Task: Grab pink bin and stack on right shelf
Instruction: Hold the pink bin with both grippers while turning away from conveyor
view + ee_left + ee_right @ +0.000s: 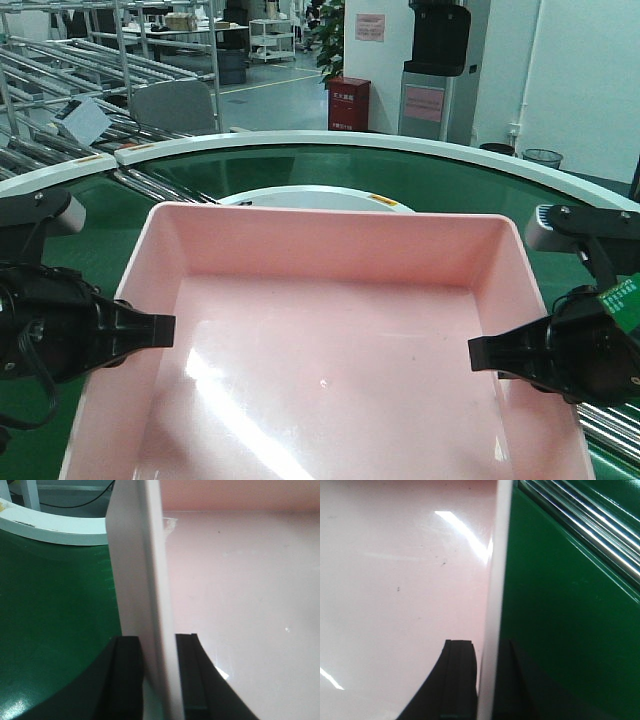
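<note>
Pink bin (330,370) over green conveyor belt (300,165): left gripper (159,680) pinches its left wall, right gripper (485,680) pinches its right wall.

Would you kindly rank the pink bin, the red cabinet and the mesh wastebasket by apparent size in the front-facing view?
Largest first: pink bin (nearest the camera), red cabinet, mesh wastebasket (partly hidden).

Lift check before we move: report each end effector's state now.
Left end effector: closed on the pink bin, clamping its left wall.
Right end effector: closed on the same bin, clamping its right wall.
</note>
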You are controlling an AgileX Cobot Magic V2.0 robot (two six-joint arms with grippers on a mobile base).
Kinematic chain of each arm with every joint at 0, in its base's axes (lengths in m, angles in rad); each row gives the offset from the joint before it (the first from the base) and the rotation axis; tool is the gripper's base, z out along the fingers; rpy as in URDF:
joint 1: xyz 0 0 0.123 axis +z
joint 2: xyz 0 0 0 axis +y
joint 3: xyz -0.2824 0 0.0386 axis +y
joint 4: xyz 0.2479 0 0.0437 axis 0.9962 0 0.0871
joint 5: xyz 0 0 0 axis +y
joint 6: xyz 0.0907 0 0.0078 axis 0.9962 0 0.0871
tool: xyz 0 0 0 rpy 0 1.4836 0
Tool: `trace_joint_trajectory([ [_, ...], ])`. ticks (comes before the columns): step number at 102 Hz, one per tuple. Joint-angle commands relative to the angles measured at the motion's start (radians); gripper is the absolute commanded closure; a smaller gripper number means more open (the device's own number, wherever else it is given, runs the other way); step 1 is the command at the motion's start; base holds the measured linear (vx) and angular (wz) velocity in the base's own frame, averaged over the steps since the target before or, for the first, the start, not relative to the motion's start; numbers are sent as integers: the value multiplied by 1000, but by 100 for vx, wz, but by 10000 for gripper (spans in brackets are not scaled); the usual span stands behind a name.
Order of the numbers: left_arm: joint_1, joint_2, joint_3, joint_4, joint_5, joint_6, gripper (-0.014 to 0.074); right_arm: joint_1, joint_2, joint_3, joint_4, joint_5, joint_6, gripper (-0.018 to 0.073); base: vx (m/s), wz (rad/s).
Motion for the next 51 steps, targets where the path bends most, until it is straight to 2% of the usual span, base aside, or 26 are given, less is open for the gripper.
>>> trace_joint_trajectory([
  [1,4,-36,-37,5,-81,17,598,-13,-29,-33,-63,-56,-22,568,-1,0],
  [24,4,-36,-37,5,-81,17,598,-13,-29,-33,-63,-56,-22,568,-6,-7],
  [51,4,-36,-37,5,-81,17,598,-13,-29,-33,-63,-56,-22,568,-17,-25],
])
